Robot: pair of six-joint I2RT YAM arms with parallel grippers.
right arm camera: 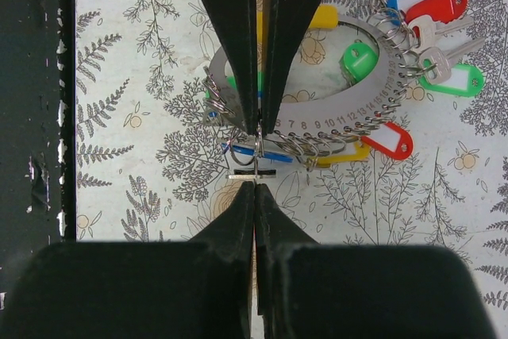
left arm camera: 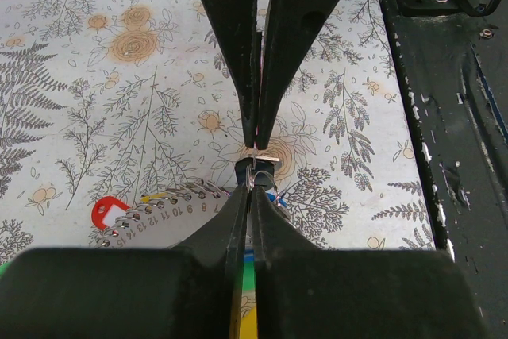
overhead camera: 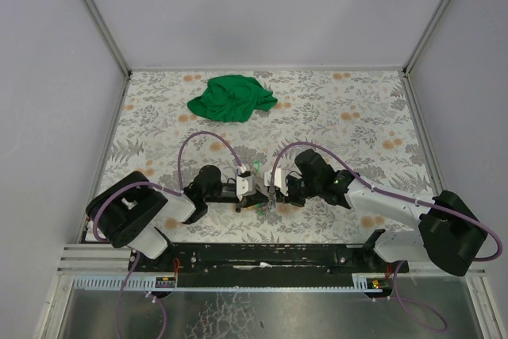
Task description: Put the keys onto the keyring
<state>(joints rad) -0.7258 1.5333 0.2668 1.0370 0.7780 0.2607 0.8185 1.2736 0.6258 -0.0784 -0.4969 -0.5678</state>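
My left gripper and right gripper meet tip to tip low over the near middle of the table. In the left wrist view my left gripper is shut on the thin wire keyring. In the right wrist view my right gripper is shut on a small metal key right at that ring. A blue-headed key lies just beneath. Other keys, red, green and yellow, hang on small rings round a grey numbered disc.
A crumpled green cloth lies at the far middle of the flowered table. A black rail runs along the near edge by the arm bases. A red tag lies left of my left fingers.
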